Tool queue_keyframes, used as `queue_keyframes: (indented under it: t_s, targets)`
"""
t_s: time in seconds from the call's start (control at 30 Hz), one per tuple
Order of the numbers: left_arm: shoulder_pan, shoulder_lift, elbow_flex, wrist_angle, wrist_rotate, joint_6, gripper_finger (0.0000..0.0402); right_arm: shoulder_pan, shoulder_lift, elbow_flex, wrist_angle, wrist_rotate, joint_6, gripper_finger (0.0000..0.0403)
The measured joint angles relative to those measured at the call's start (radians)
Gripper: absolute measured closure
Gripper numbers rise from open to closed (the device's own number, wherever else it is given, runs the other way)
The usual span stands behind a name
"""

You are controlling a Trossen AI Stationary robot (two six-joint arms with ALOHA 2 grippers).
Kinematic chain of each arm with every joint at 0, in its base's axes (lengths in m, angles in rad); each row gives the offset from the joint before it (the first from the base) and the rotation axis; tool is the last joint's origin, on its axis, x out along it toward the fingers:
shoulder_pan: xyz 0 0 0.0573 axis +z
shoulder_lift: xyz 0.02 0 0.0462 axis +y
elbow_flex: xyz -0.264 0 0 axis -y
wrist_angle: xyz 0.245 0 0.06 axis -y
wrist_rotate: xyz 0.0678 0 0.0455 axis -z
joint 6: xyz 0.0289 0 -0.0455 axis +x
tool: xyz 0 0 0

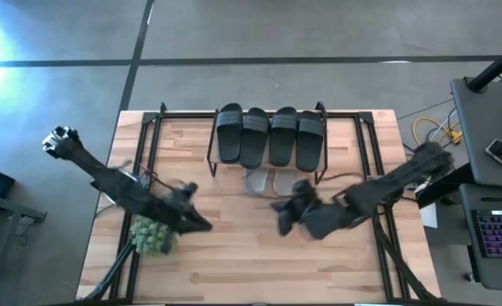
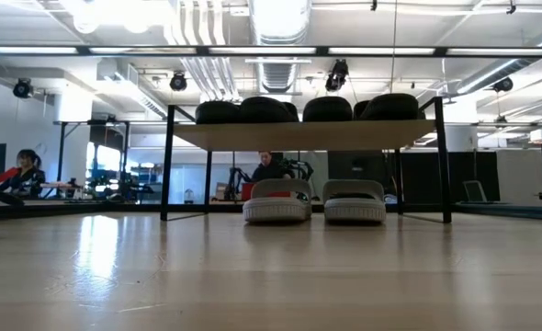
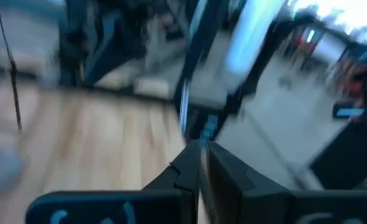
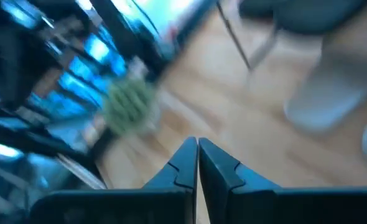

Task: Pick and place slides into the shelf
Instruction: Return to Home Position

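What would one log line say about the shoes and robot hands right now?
black slides: four on shelf top | grey slides: two under shelf | left hand: shut, empty, near plant | right hand: shut, empty, before shelf

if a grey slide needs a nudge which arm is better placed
Right: the right end effector hangs just in front of the grey slides under the shelf; the left end effector sits farther off, beside the plant.

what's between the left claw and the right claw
Only bare light wood tabletop, seen in the high view; the left claw and right claw are both shut.
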Motion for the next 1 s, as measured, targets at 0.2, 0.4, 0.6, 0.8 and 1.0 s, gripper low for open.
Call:
queue_keyframes:
  t_s: [0.2, 0.4, 0.6, 0.8, 1.0]
  targets:
    - [0.007, -0.169, -0.001, 0.066, -0.027, 0.076, 0.0389, 0.054, -0.176, 0.022, 0.007, 0.095, -0.228, 0.0394]
    - [0.007, -0.249, -0.006, 0.066, -0.035, 0.113, 0.0389, 0.097, -0.292, 0.021, 0.007, 0.064, -0.368, 0.0394]
    - [0.007, -0.242, -0.013, 0.066, -0.152, 0.011, 0.0389, 0.169, -0.348, 0.0, 0.012, 0.038, -0.456, 0.0394]
    - [-0.022, -0.105, -0.03, 0.196, -0.091, -0.049, 0.0389, 0.272, -0.348, -0.189, 0.334, -0.022, -0.555, 0.0394]
    - [0.202, 0.021, -0.066, 0.385, 0.132, 0.048, 0.0389, 0.122, -0.52, -0.48, 0.528, -0.173, -0.582, 0.0394]
